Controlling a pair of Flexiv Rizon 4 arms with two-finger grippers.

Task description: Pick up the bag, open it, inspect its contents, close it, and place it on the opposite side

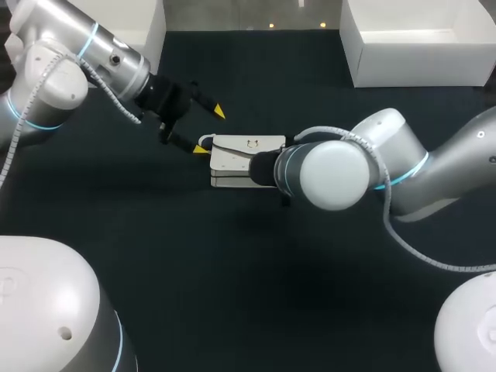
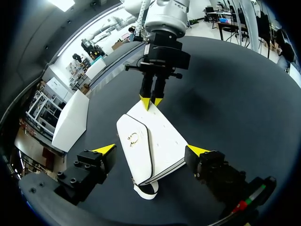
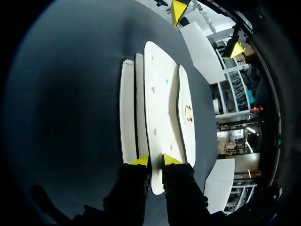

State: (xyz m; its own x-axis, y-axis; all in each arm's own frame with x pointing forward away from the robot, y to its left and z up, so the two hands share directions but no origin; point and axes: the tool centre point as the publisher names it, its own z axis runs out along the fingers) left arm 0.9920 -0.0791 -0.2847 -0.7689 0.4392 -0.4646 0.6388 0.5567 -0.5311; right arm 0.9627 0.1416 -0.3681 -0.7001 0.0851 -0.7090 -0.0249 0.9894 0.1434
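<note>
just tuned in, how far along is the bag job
Early. The right claw is shut on one end of the white bag, which seems to lie on the table. The left claw is open around the strap end, not gripping. The flap looks closed, so opening, inspecting, closing and placing it on the other side are all left.

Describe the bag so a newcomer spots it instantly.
Look at the middle of the dark table, where both arms' yellow-tipped jaws converge. The bag lies flat there: white, with a flap and gold clasp. Unlike the open white box at the far edge, it is slim with a strap loop.
</note>
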